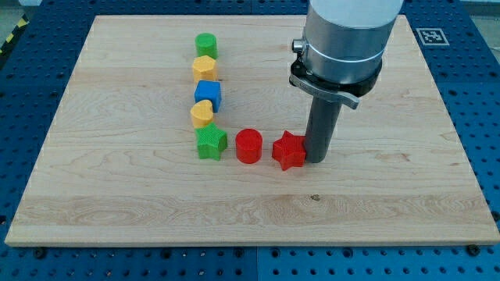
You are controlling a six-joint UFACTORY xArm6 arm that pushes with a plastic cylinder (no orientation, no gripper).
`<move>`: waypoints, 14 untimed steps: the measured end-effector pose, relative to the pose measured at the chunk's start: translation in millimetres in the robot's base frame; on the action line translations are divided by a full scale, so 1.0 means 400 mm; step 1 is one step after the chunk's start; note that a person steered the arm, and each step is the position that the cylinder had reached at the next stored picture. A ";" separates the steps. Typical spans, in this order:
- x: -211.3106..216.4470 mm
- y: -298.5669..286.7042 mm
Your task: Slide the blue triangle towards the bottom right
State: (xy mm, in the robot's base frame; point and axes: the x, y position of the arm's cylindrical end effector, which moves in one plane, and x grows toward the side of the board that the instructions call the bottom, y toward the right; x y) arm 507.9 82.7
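No blue triangle shows in the camera view; the only blue block point(208, 94) looks like a cube and sits in a column at the view's left centre. My tip point(316, 160) rests on the wooden board point(391, 203), touching or nearly touching the right side of a red star point(289, 151). The tip is far to the right of and below the blue block. The wide arm body point(344, 39) covers part of the board at the view's top right and may hide something there.
The column holds, from top to bottom, a green cylinder point(206, 44), a yellow hexagon point(205, 68), the blue block, a yellow heart point(201, 114) and a green star point(211, 142). A red cylinder point(249, 145) stands between the green star and the red star.
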 end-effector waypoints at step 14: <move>-0.382 0.174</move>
State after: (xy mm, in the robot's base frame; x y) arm 355.2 152.3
